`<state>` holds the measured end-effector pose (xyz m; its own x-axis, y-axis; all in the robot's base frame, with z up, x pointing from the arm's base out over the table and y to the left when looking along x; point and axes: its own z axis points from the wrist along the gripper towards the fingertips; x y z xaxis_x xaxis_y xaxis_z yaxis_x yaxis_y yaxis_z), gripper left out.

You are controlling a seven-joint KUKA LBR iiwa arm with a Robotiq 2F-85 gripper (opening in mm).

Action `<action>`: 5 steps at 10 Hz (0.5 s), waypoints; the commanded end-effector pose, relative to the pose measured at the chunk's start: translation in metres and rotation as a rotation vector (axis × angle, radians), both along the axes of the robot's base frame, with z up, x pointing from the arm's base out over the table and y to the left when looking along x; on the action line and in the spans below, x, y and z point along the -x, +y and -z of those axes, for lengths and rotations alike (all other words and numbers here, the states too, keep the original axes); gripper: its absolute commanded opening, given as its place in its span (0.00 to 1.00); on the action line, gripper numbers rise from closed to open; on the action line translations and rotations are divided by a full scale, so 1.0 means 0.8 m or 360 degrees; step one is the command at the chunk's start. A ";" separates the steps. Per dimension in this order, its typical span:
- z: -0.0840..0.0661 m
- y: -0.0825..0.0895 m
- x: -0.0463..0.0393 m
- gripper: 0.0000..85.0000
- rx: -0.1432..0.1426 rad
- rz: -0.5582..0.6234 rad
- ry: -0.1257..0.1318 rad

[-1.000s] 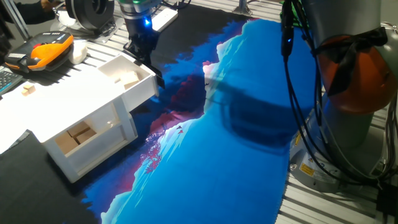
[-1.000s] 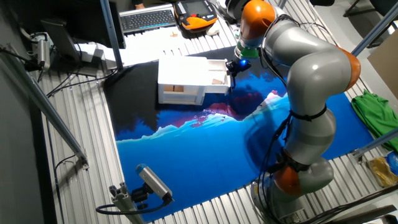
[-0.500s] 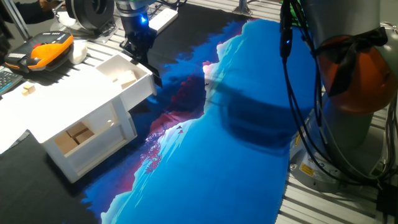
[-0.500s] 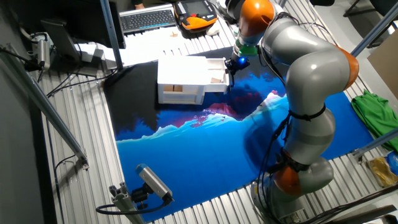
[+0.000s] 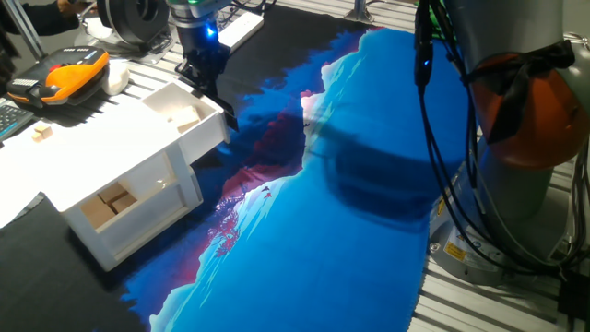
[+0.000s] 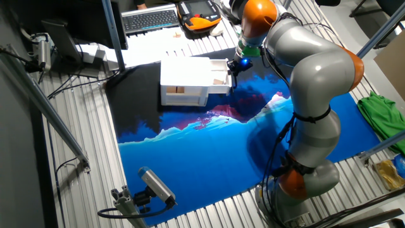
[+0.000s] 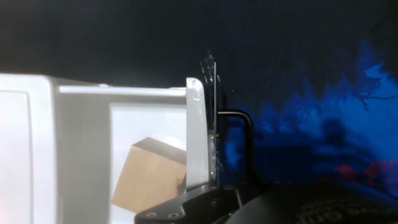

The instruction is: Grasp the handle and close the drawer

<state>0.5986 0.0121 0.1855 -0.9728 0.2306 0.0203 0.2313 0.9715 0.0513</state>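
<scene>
Black against the white wood, your gripper (image 5: 219,100) sits at the front of the drawer (image 5: 189,115), fingers pointing down at the panel's outer face. You cannot tell from any view whether the fingers are clenched on anything; their tips are hidden. In the hand view the handle (image 7: 244,140) shows as a slim black bar standing off the drawer's front panel (image 7: 198,134), just beside the gripper body at the bottom edge. The drawer is pulled partway out of the white cabinet (image 5: 111,189), and you can see a tan block (image 7: 149,174) lying inside it. More tan blocks sit in the cabinet's lower open compartment (image 5: 115,201). Beneath it all lies a blue and black mat (image 5: 369,184). Behind the cabinet rests an orange and black pendant (image 5: 69,74); part of a word, "Grip", is readable on the gripper body.
</scene>
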 end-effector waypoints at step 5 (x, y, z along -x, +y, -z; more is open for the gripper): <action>-0.006 0.025 -0.001 0.00 0.0027 0.0009 -0.0004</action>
<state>0.5993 0.0331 0.1906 -0.9716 0.2363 0.0140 0.2367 0.9710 0.0349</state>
